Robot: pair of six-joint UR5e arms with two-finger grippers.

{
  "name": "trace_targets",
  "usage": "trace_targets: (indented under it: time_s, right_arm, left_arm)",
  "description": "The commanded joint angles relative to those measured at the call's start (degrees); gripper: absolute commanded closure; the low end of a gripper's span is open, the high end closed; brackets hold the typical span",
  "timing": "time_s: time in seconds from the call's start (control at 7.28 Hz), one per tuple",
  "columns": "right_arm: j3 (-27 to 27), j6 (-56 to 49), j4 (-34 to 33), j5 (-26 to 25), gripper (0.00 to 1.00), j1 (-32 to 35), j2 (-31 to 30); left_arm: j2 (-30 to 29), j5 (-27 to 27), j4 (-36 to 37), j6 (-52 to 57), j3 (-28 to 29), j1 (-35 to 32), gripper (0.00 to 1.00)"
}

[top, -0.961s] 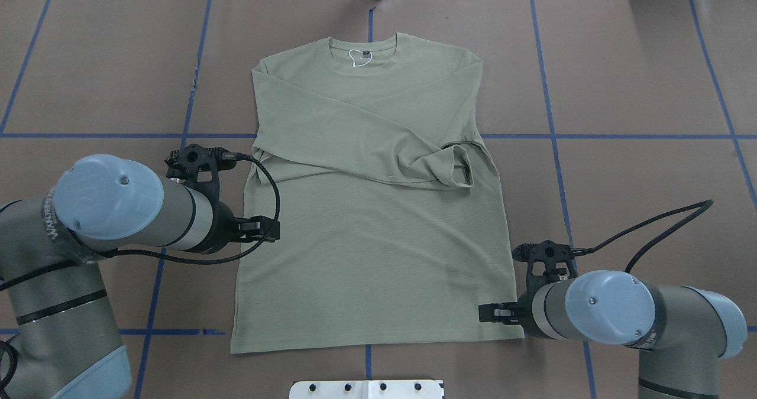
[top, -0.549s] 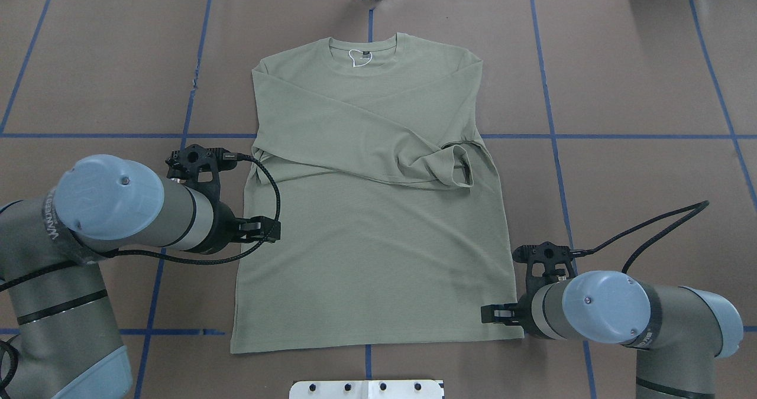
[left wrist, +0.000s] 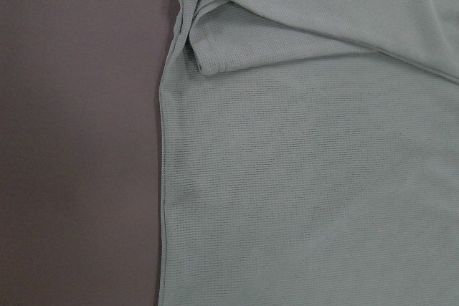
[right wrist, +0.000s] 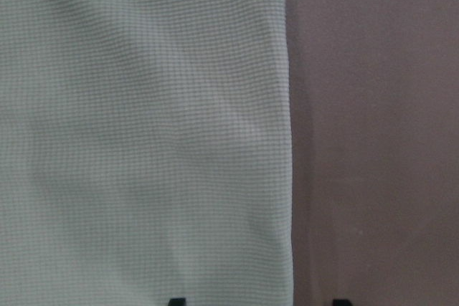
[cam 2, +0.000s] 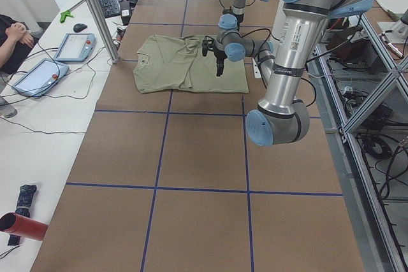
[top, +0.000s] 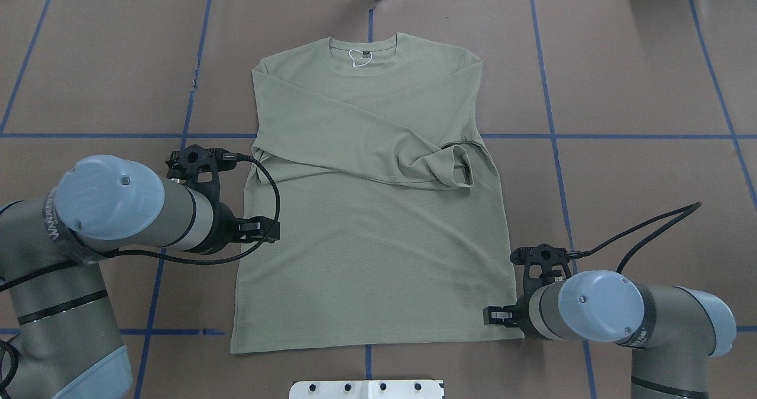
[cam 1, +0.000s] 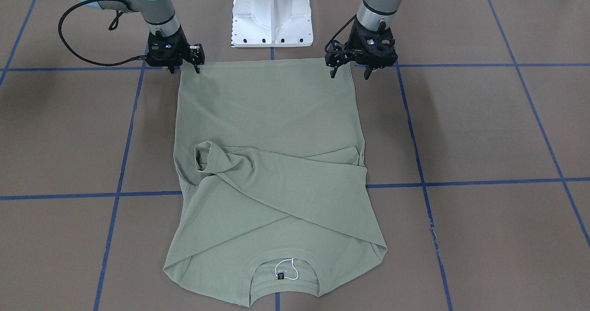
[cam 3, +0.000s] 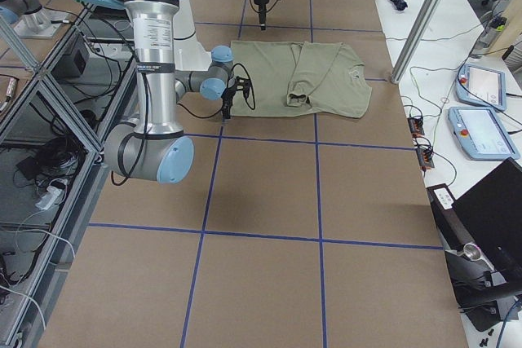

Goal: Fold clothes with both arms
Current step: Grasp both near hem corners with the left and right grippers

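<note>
The pale green long-sleeved shirt (top: 366,239) lies flat on the brown table, collar away from the robot and both sleeves crossed over the chest (cam 1: 276,186). My left gripper (cam 1: 349,73) hangs open above the shirt's side edge on my left; its wrist view holds only the shirt's side edge (left wrist: 166,177) and a folded cuff. Low at the right hem corner my right gripper (cam 1: 185,68) is open, and in its wrist view the two fingertips (right wrist: 177,301) straddle the shirt's edge (right wrist: 287,141). Neither gripper holds cloth.
The white pedestal base (cam 1: 272,16) stands just behind the hem. Blue tape lines cross the table cover (top: 621,91). A metal post (cam 2: 95,11), pendants (cam 2: 73,46) and a seated person (cam 2: 13,39) are at the far side, off the table.
My right arm has shifted slightly, carrying its gripper a little closer to the hem corner. The left arm and the shirt have barely moved.
</note>
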Motion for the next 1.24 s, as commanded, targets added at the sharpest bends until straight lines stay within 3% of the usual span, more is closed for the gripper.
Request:
trace_targets:
  time_s: [0.0, 0.14, 0.41, 0.82, 1.1]
  right_arm:
    - [0.4, 0.0, 0.1, 0.6, 0.68, 0.0, -0.2]
    - [0.5, 0.0, 0.1, 0.6, 0.73, 0.0, -0.4]
    - [0.6, 0.0, 0.1, 0.6, 0.98, 0.1, -0.5]
    - [2.3, 0.1, 0.1, 0.1, 1.00, 0.2, -0.5]
    - [3.1, 0.1, 0.1, 0.0, 1.00, 0.3, -0.6]
  left_arm:
    - [0.0, 0.0, 0.0, -0.2, 0.0, 0.1, 0.00]
    - [-0.1, 0.0, 0.0, -0.2, 0.0, 0.1, 0.00]
    - [-0.1, 0.0, 0.0, -0.2, 0.1, 0.1, 0.00]
    - [1.4, 0.0, -0.3, -1.9, 0.5, 0.5, 0.00]
    - [5.2, 0.4, -5.0, -7.2, 0.2, 2.5, 0.00]
